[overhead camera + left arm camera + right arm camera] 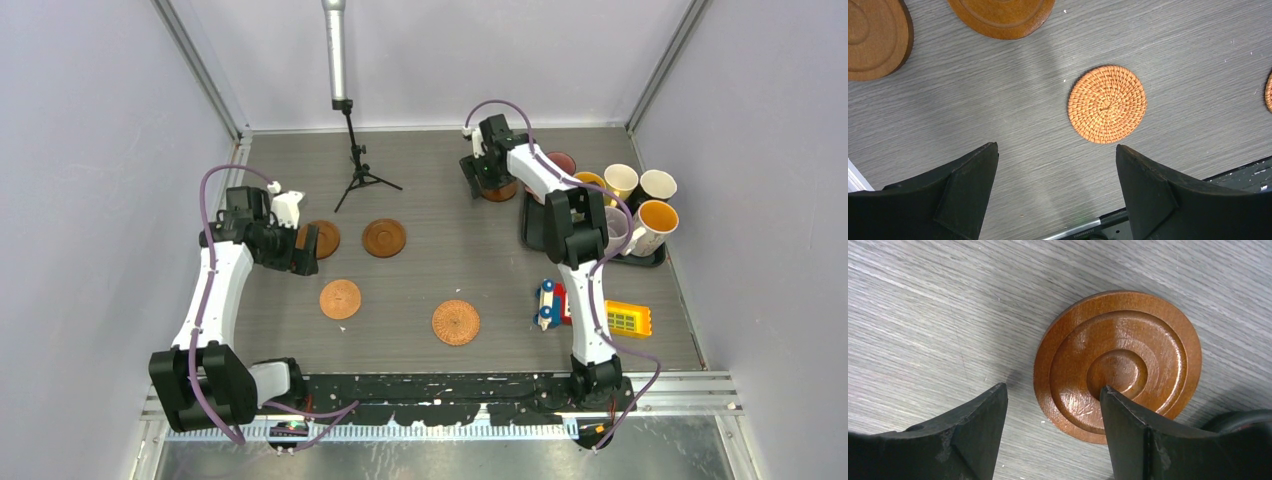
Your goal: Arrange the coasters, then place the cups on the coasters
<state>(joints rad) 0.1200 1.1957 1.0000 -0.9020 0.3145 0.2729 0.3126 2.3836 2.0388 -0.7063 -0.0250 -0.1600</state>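
a grey wood-grain tabletop [450, 280] sits inside pale lilac walls [90, 150], with metal frame posts in the far corners and a small black tripod stand [356, 170] at the far middle. five coasters are clear from above. two dark ringed coasters [384, 237] lie left of centre. two woven coasters [340, 298] lie nearer, well apart. a fifth coaster [498, 190] lies far and right of centre, mostly hidden under the right arm's wrist. the cups [655, 220] crowd together on a black tray [648, 261] at the far right. a toy truck [550, 303] and a yellow rectangular object [627, 319] lie nearer on the right.

the wrist views add what the top view hides. the left end effector [1055, 150] is spread wide with nothing between its fingers. one woven coaster lies flat beyond its tips, and both ringed ones are cut off at the frame's top left. the right end effector [1053, 387] is about three-quarters open and empty. it hangs low over the fifth coaster, whose glossy concentric rings only this view shows. one finger overlaps the disc's near edge; whether it touches cannot be told.
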